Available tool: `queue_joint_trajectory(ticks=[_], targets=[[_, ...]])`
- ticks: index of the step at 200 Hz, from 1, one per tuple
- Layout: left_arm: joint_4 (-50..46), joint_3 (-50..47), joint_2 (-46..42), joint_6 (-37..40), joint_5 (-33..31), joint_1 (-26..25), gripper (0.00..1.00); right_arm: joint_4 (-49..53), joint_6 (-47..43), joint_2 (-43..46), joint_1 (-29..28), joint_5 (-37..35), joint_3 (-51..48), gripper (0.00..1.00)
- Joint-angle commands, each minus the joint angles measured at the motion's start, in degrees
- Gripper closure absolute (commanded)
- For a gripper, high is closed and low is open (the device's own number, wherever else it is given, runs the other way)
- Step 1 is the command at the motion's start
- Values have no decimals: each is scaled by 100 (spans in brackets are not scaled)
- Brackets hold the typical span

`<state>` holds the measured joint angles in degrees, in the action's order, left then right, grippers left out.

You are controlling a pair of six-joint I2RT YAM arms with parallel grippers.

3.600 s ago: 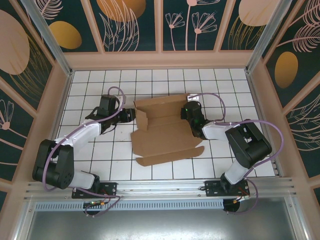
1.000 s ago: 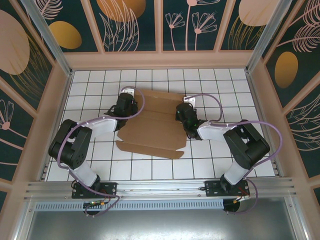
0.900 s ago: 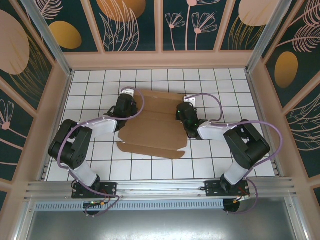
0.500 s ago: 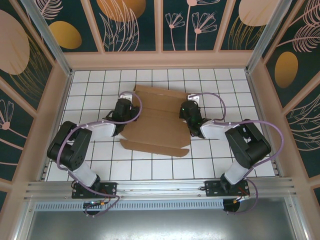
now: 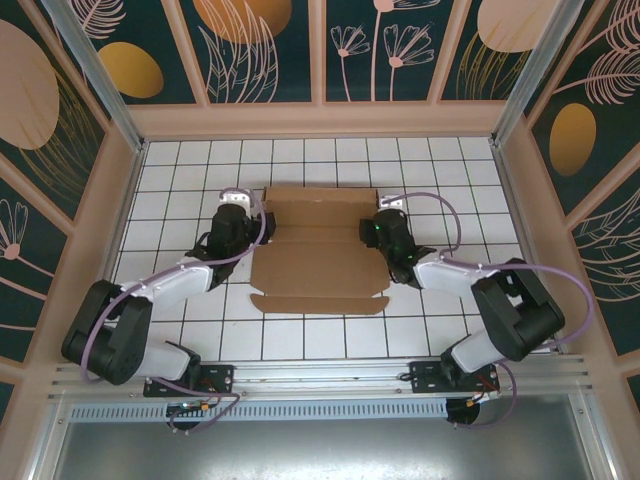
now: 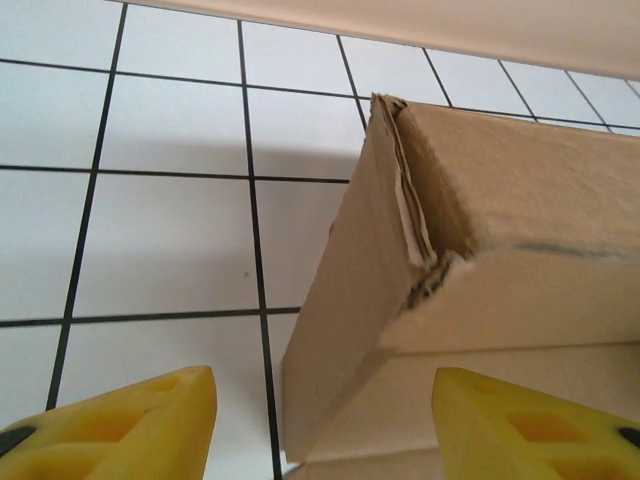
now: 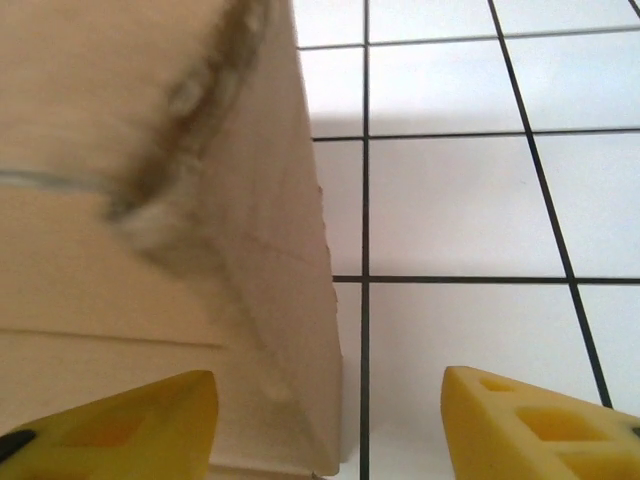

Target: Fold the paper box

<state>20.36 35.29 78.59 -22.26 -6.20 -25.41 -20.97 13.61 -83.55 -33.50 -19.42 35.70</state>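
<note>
The paper box [image 5: 318,250] is brown cardboard, lying in the middle of the tiled floor with its side walls raised and a long front flap [image 5: 318,303] flat towards me. My left gripper [image 5: 256,228] is at the box's left wall and stands open. In the left wrist view the wall of the box [image 6: 340,330] rises between the yellow fingertips [image 6: 120,425] without touching them. My right gripper [image 5: 372,235] is open at the right wall. The right wrist view has that wall of the box [image 7: 290,300] close to the left fingertip [image 7: 110,425].
White tiles with black grid lines [image 5: 200,170] spread all round the box. Pink frame rails [image 5: 320,118] and patterned panels close in the back and both sides. A metal rail [image 5: 320,372] runs along the near edge by the arm bases.
The right gripper was nearly shut on the box's side wall and has opened and let go; the left was already half open and has opened a little more. The box now lies squarer and a little farther right. The left arm's elbow has swung outward.
</note>
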Motion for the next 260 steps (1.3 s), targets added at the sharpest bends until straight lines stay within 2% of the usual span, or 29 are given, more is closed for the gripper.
queue_joint_trajectory(ticks=[1, 29, 51, 68, 71, 81, 96, 128, 168, 196, 236, 260], targets=[[191, -132, -489, -291, 248, 37, 44, -347, -185, 476, 10, 313, -257, 33], [190, -320, -1337, -245, 205, 36, 46, -626, -233, 1164, 10, 702, -589, 31], [-21, -137, -1752, -217, 19, 49, 46, -882, -138, 1833, 72, 1015, -811, 35], [-308, 265, -1580, -341, -262, 59, 34, -911, 104, 2082, 185, 1437, -749, 36], [-377, 361, -1488, -359, -263, 78, 33, -878, 190, 2095, 367, 1480, -716, 35], [-647, 750, -1092, -435, -16, 173, 31, -537, 579, 1954, 620, 1566, -450, 36], [-1011, 1340, -446, -581, 424, 262, 32, 159, 965, 1480, 990, 2092, 190, 36], [-888, 1749, 272, -960, 888, 341, 34, 666, 1108, 978, 1042, 2219, 760, 36], [-466, 1512, 571, -1319, 1229, 370, 36, 803, 1044, 630, 1050, 2312, 872, 37], [-244, 1207, 709, -1544, 1167, 402, 39, 796, 1002, 464, 1056, 2167, 814, 41], [258, 631, 804, -1998, 1303, 451, 49, 770, 1034, 224, 1055, 2120, 625, 48], [511, 452, 942, -2214, 1479, 456, 50, 822, 1039, 219, 1051, 2128, 661, 48]])
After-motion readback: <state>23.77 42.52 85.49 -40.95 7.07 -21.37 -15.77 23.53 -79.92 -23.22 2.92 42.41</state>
